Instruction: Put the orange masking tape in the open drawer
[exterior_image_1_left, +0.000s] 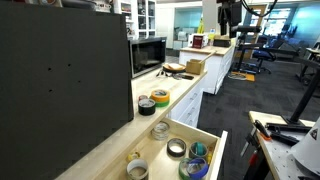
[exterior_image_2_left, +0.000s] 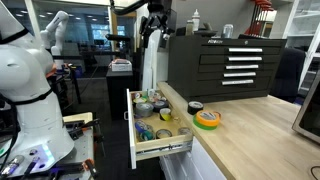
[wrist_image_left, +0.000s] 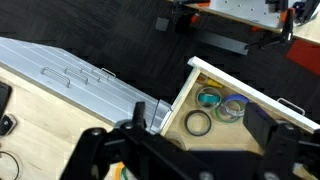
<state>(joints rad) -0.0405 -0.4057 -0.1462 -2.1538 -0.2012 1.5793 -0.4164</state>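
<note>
At the far left of an exterior view stands a white robot (exterior_image_2_left: 25, 80), with dark office floor and desks behind it. At top centre the arm (exterior_image_2_left: 155, 20) hangs high, well above the drawer (exterior_image_2_left: 163, 149). The drawer is pulled out from the counter (exterior_image_2_left: 260, 135), and its pale inside holds several rolls and small items. To the right, on the light wood counter top, lie a few rolls. The orange tape (exterior_image_2_left: 207, 120) lies flat near the front edge, just beside a dark roll (exterior_image_2_left: 195, 107), and both are outside the drawer. Behind them sits a black tool chest (exterior_image_2_left: 225, 65), and a microwave (exterior_image_2_left: 308, 100) fills the right edge. In the wrist view the gripper (wrist_image_left: 185, 152) crosses the bottom of the frame, spread wide with nothing held.
</note>
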